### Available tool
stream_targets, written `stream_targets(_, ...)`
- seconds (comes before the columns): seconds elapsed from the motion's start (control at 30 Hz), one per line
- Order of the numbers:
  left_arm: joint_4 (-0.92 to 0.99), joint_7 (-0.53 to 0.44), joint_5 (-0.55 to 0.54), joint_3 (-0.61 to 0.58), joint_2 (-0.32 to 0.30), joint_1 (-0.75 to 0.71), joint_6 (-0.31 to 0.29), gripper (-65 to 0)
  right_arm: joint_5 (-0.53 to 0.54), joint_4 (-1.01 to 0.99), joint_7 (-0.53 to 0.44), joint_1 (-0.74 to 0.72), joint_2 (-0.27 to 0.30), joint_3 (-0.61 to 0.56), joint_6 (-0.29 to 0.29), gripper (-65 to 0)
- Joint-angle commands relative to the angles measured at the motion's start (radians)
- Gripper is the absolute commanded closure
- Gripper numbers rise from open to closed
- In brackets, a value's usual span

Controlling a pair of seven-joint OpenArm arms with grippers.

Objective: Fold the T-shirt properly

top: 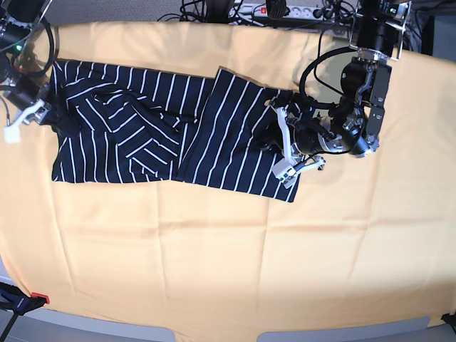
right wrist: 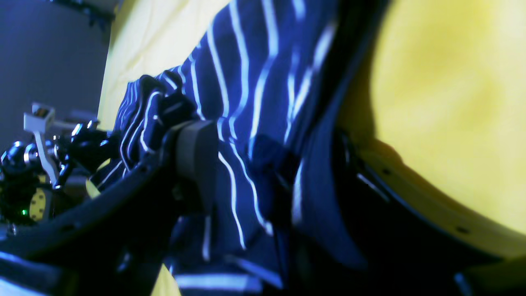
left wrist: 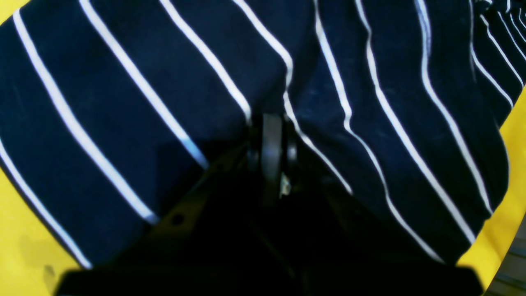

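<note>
In the base view, the near half of the yellow-orange cloth point(top: 214, 249) is bare. Beyond it the T-shirt point(top: 142, 135) lies across the upper middle of the frame, from the left edge to right of centre, partly folded, with a flap turned over on its left half and creases there.

At the shirt's right end, the left gripper point(top: 279, 146) lies low over the fabric, its jaws pressed together. The left wrist view shows the striped fabric bunched and creased right at the tip of the gripper point(left wrist: 269, 123), so it pinches the shirt there.

At the upper left of the base view, the right gripper point(top: 44, 114) sits at the shirt's left edge. In the right wrist view its fingers point(right wrist: 197, 160) are spread wide, with folds of the shirt point(right wrist: 246, 102) lying between them.

Cables and a power strip point(top: 285, 11) lie past the far edge at the top.
</note>
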State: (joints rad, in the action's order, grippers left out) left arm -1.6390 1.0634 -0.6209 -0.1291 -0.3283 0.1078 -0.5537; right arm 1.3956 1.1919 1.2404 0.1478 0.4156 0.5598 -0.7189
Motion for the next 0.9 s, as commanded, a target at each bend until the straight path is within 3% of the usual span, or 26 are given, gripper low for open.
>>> stream_targets(0.0, -0.012, -0.009, -0.012, 0.006, -0.007, 0.015, 0.001, 0.0, -0.062, -0.002, 0.063, -0.004, -0.003, -0.029, 0.021, -38.7)
stream_targets(0.07, -0.012, -0.009, -0.012, 0.006, -0.007, 0.015, 0.001, 0.0, -0.096, -0.002, 0.063, -0.027, -0.003, -0.054, 0.021, -33.7)
stream_targets(0.2, -0.013, -0.009, -0.012, 0.006, -0.007, 0.026, 0.001, 0.0, -0.148, -0.001, 0.063, -0.061, 0.003, -0.058, 0.021, -3.7)
stream_targets(0.23, -0.013, -0.009, -0.012, 0.006, -0.007, 0.034, 0.002, 0.0, -0.146, -0.001, 0.063, -0.065, 0.008, -0.055, 0.021, 0.0)
stream_targets(0.53, -0.013, -0.009, -0.047, 0.113, -0.007, 0.091, 0.058, 0.0, -0.165, 0.054, 0.060, -0.076, 0.132, -0.029, 0.021, 0.0)
stream_targets(0.77, -0.013, -0.009, -0.077, 0.256, -0.008, 0.083, 0.057, 0.0, -0.271, 0.230, 0.056, -0.073, 0.204, 0.118, 0.021, 0.0)
stream_targets(0.87, -0.013, -0.009, -0.077, 0.275, -0.011, 0.075, 0.057, 0.0, -0.253, 0.363, 0.061, -0.058, 0.214, 0.181, 0.021, 0.0)
